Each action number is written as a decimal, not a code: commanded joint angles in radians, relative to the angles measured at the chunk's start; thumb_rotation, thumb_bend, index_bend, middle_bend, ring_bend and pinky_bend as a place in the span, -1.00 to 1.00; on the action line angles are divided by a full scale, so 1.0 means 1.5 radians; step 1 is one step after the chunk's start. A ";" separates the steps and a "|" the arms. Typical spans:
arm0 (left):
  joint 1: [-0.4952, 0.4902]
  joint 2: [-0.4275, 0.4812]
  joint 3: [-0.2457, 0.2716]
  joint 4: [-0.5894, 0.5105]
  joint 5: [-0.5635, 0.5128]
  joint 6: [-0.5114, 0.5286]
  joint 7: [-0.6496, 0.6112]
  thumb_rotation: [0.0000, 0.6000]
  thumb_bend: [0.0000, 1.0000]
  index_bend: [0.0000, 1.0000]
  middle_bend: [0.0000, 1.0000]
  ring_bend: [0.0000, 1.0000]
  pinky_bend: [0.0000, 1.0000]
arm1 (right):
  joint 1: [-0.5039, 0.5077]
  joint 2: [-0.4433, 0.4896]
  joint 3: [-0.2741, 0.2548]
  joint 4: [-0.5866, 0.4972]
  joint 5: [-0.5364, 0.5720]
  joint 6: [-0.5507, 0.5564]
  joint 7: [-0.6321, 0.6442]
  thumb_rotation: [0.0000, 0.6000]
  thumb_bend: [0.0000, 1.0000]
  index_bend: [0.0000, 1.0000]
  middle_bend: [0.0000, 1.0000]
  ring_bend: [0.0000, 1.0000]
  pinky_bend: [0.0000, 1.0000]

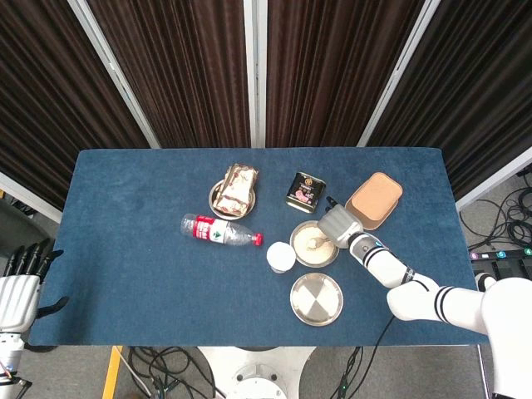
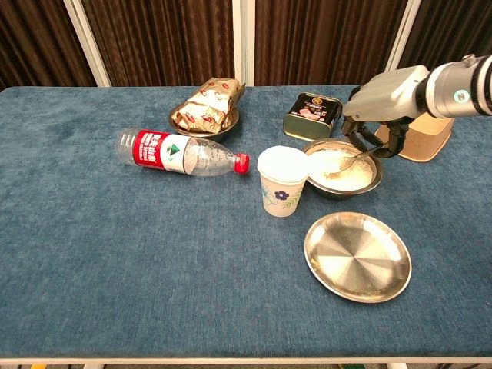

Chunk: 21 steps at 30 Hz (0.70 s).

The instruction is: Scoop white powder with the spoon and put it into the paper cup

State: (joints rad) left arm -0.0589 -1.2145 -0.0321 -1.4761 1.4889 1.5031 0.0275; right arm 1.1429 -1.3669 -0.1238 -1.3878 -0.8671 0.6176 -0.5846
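Note:
A metal bowl (image 2: 372, 184) (image 1: 328, 259) of white powder (image 2: 338, 167) sits right of centre. Beside it on the left stands the white paper cup (image 2: 281, 181) (image 1: 281, 258) with a flower print. My right hand (image 2: 386, 101) (image 1: 338, 223) hovers over the bowl's right rim and grips the spoon (image 2: 347, 164), whose bowl end dips into the powder. My left hand (image 1: 23, 283) hangs open off the table's left edge, seen only in the head view.
An empty metal plate (image 2: 357, 256) lies in front of the bowl. A water bottle (image 2: 178, 153) lies on its side at left. A dish of wrapped snacks (image 2: 204, 108), a dark tin (image 2: 311, 114) and a brown box (image 2: 423, 134) sit behind.

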 commanded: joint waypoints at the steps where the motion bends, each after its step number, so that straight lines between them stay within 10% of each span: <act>1: 0.001 0.001 0.000 -0.003 0.001 0.003 0.003 1.00 -0.93 -0.49 -0.68 -0.79 -0.87 | -0.030 0.013 0.012 -0.005 -0.039 0.024 0.044 1.00 -0.24 0.23 0.21 -0.56 -1.00; 21: 0.004 0.010 -0.003 -0.023 0.005 0.015 0.020 1.00 -0.93 -0.49 -0.68 -0.79 -0.87 | -0.097 0.083 0.086 -0.082 -0.220 0.087 0.205 1.00 -0.25 0.24 0.21 -0.54 -1.00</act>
State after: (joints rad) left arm -0.0528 -1.1996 -0.0366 -1.5095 1.4955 1.5255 0.0573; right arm 0.9945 -1.2516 -0.0044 -1.4972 -1.1848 0.7468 -0.2826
